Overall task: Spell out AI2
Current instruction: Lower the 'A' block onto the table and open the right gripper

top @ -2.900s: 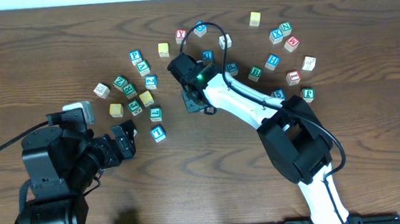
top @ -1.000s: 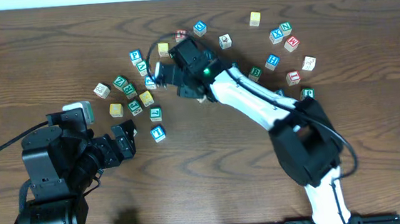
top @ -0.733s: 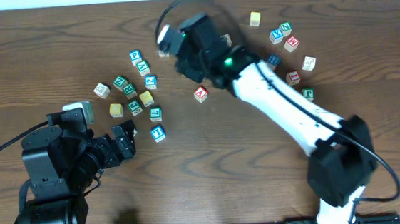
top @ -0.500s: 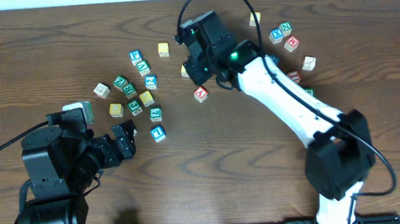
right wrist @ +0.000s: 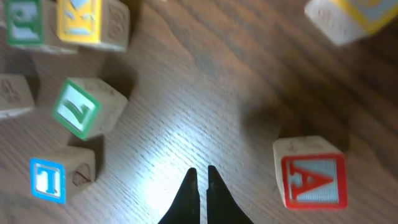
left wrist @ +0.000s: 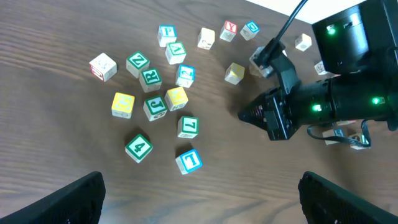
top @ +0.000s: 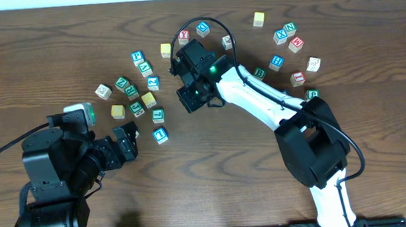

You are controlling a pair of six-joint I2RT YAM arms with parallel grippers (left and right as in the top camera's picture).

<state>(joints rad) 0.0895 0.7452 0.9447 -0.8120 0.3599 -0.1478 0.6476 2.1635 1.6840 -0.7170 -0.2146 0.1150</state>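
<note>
The right end effector (right wrist: pixel 200 173) hangs low over the tabletop (right wrist: pixel 186 81) with its fingers pressed together on nothing. The red A cube (right wrist: pixel 311 180) sits upright just to the right of its tips, not touching them. That cube stands on open wood, away from the green 7 cube (right wrist: pixel 86 107) and blue 1 cube (right wrist: pixel 57 179) off to the end effector's left, probably so the word has room to grow beside it; the I and 2 cubes I cannot pick out. The left end effector (top: pixel 127 140) waits spread wide and empty, short of the cubes, likely to keep out of the way.
</note>
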